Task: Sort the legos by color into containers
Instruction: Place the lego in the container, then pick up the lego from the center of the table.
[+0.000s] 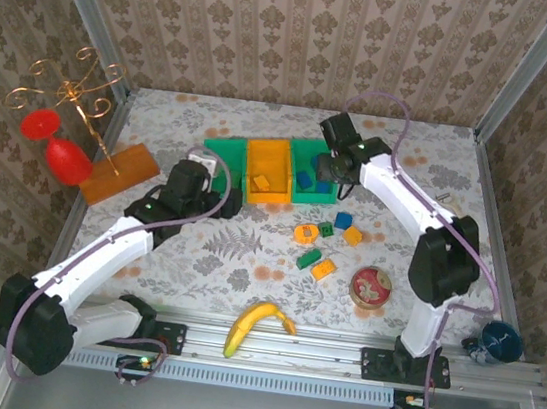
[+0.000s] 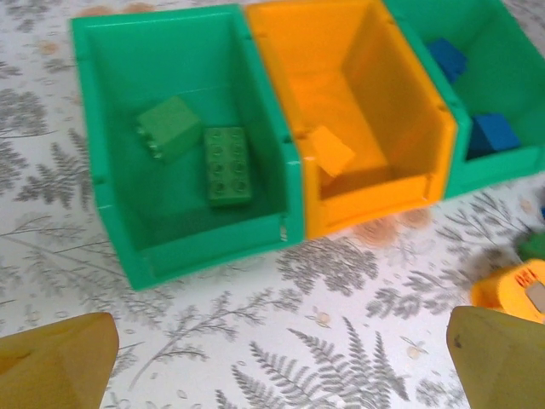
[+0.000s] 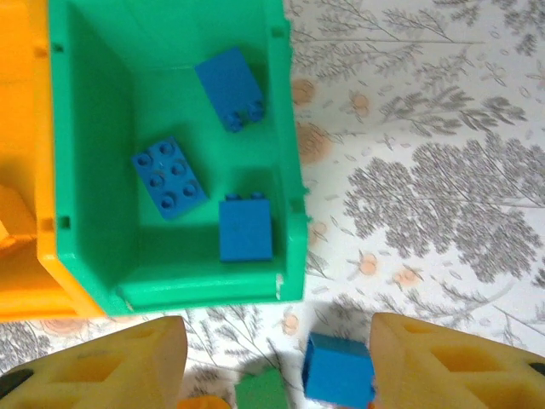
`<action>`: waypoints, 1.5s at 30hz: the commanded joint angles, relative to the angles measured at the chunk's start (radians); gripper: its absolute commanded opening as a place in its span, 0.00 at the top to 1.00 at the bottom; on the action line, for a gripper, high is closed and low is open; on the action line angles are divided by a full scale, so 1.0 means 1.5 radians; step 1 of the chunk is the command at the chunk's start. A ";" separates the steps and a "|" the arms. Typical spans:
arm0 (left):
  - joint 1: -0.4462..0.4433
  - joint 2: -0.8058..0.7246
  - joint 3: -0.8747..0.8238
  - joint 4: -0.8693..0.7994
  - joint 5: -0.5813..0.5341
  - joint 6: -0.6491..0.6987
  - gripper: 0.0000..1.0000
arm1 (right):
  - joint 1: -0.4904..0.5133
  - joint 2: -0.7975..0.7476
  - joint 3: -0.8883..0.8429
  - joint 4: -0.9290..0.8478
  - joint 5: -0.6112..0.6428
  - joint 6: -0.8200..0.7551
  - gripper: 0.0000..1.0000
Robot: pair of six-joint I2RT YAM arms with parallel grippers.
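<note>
The containers stand in a row: a left green bin, an orange bin and a right green bin. The left bin holds two green legos. An orange lego lies in the orange bin. Three blue legos lie in the right bin. My right gripper hangs open over that bin's near rim. Below it on the table are a blue lego and a green lego. My left gripper is open and empty before the left bin.
Loose legos in orange, green and blue lie on the table in front of the bins. Near the front are a round tin and a banana. A flat orange board and a wire stand sit at the left.
</note>
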 commanded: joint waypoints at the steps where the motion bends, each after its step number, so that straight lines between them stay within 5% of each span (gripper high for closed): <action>1: -0.039 -0.002 0.000 0.021 -0.010 0.028 0.00 | -0.005 -0.056 -0.060 0.017 0.024 0.035 0.38; 11: -0.176 0.118 0.047 0.080 -0.020 0.077 0.00 | -0.033 -0.194 -0.240 0.045 0.034 0.102 0.25; 19: -0.243 0.224 0.103 0.101 -0.020 0.113 0.02 | -0.075 -0.264 -0.318 0.038 0.033 0.125 0.00; 35: -0.271 0.412 0.237 0.032 0.039 0.133 0.07 | -0.124 -0.321 -0.357 0.017 0.046 0.154 0.00; 45: -0.269 0.492 0.295 -0.010 0.036 0.130 0.21 | -0.127 -0.320 -0.358 0.023 0.050 0.158 0.00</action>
